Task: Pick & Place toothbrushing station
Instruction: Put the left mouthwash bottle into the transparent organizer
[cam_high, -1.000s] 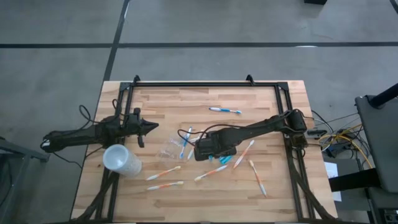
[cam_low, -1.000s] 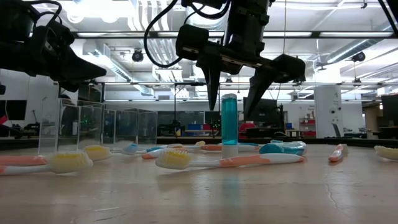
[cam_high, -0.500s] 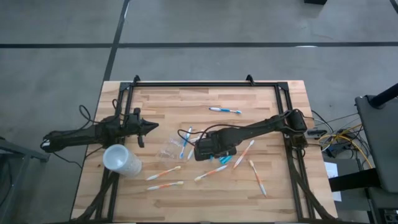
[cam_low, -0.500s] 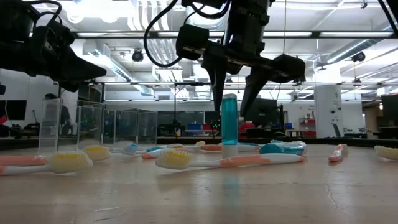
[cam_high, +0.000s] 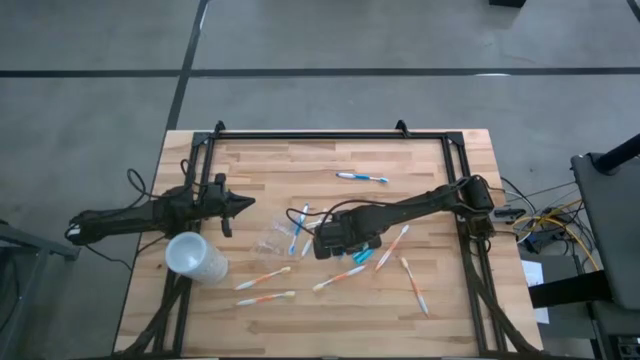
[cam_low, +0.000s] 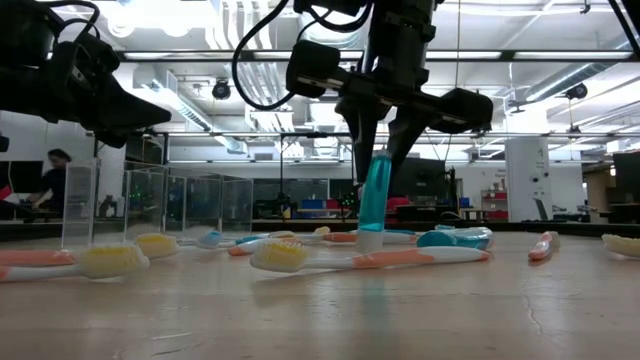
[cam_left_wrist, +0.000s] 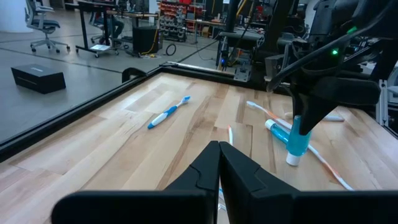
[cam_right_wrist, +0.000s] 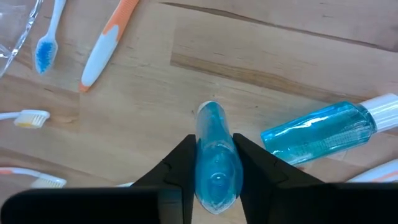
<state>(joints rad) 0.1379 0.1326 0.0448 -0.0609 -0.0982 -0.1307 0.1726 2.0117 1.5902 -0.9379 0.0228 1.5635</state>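
Centre of table, high view: right gripper (cam_high: 335, 238) sits over the tube spot, just right of the organizer.
Tube: blue toothpaste tube (cam_low: 373, 198) standing on its white cap, leaning slightly, mid-frame in low view; also seen in left wrist view (cam_left_wrist: 297, 135).
R gripper state: fingers (cam_right_wrist: 176, 167) clamped on the tube's upper end, one each side, touching it; low view (cam_low: 378, 150) shows same pinch at tube top.
2nd tube: another blue tube (cam_right_wrist: 320, 132) lying flat w/ white cap, right side of right wrist frame, near the gripped one, not touching.
Organizer: clear organizer with upright compartments, left of R gripper, centre-left of table.
Brushes: toothbrushes scattered; blue one (cam_high: 362, 177) upper centre, orange ones (cam_high: 262, 278) lower centre, orange pair (cam_high: 411, 282) lower right; several in low-view foreground (cam_low: 350, 258).
L gripper: left gripper (cam_high: 243, 203) parked at table's left edge, fingers together, holding nothing, well apart from the brushes.
Cup: frosted whitish cup (cam_high: 195, 257) lower left, just below L gripper.
Table: wood top (cam_high: 270, 165), black frame round it.
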